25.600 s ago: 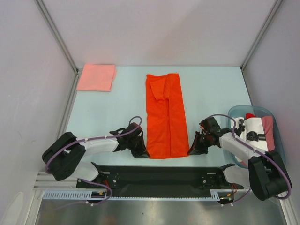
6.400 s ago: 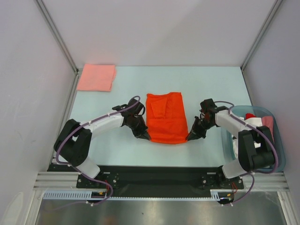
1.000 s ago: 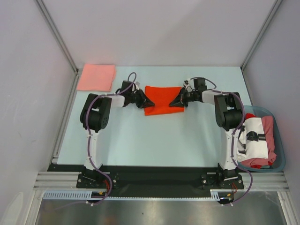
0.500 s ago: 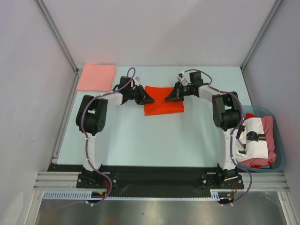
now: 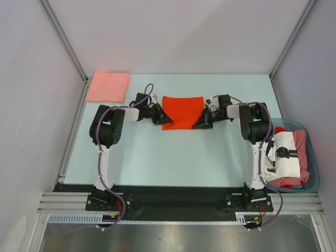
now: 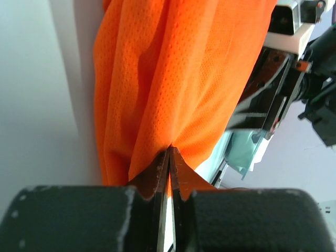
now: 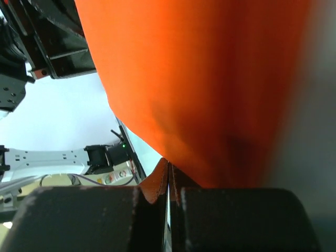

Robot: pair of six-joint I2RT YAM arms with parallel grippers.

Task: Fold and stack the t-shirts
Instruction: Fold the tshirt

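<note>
The orange t-shirt (image 5: 182,110) lies folded into a small rectangle at the middle back of the table. My left gripper (image 5: 161,119) is at its near left corner and my right gripper (image 5: 200,123) is at its near right corner. In the left wrist view the left gripper (image 6: 170,151) is shut against the orange mesh fabric (image 6: 173,79). In the right wrist view the right gripper (image 7: 168,163) is shut at the edge of the orange cloth (image 7: 210,79). A folded pink t-shirt (image 5: 107,86) lies at the back left corner.
A blue basket (image 5: 314,167) at the right edge holds more crumpled shirts (image 5: 286,152), white and pink. Metal frame posts and white walls close in the table at the back and both sides.
Both grippers have moved closer together and toward the back of the table. The shirt stays a small folded rectangle in the same place.
</note>
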